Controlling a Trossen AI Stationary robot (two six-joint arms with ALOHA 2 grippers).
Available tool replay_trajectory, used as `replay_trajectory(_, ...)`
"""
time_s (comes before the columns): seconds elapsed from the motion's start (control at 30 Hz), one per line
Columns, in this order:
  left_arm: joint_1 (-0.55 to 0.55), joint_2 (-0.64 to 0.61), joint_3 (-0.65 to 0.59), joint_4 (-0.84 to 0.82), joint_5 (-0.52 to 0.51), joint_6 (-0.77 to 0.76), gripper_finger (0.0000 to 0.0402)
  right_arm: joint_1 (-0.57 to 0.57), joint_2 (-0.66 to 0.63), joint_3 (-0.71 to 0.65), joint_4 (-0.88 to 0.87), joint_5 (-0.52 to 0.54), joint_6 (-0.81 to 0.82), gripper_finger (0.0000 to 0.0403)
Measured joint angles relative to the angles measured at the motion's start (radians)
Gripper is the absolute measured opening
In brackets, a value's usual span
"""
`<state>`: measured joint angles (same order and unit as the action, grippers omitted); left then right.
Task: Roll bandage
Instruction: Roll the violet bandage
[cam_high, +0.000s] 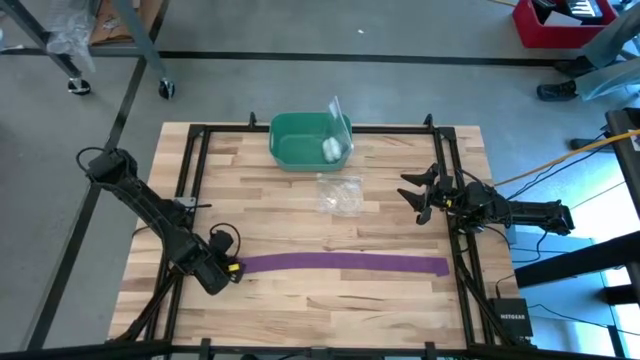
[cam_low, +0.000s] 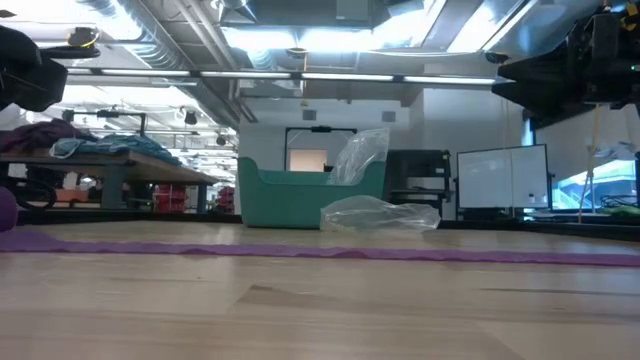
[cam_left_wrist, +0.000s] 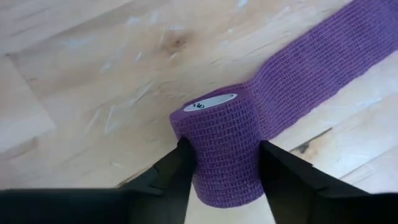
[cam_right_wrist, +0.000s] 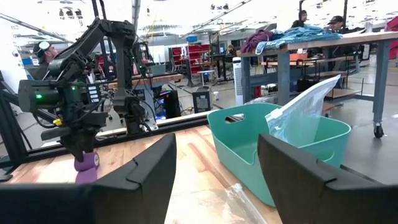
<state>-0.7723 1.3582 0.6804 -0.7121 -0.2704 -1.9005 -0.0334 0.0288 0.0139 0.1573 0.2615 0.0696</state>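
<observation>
The bandage (cam_high: 340, 263) lies as one long purple strip across the desk (cam_high: 300, 310), its rolled end on its side between the left end effector (cam_left_wrist: 225, 163) fingers, both touching it. Right end effector (cam_high: 418, 193) hangs open, empty, well apart. One green bin (cam_high: 300, 145), two plastic bags (cam_high: 340, 193).

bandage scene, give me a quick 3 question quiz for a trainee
1. True or false: the bandage is fully rolled up.
2. Which gripper has its fingers on either side of the bandage's rolled end? A) left gripper B) right gripper
3. What stands in the green bin besides the small white roll?

Key:
1. False; a long strip lies flat on the table.
2. A
3. A clear plastic bag.
</observation>
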Motion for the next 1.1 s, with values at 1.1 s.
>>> replay_trajectory(1.1,0.095,0.003,0.556,-0.506,-0.168,0.503,0.01,0.001,0.163,0.101,0.026,-0.304,0.031,0.0227)
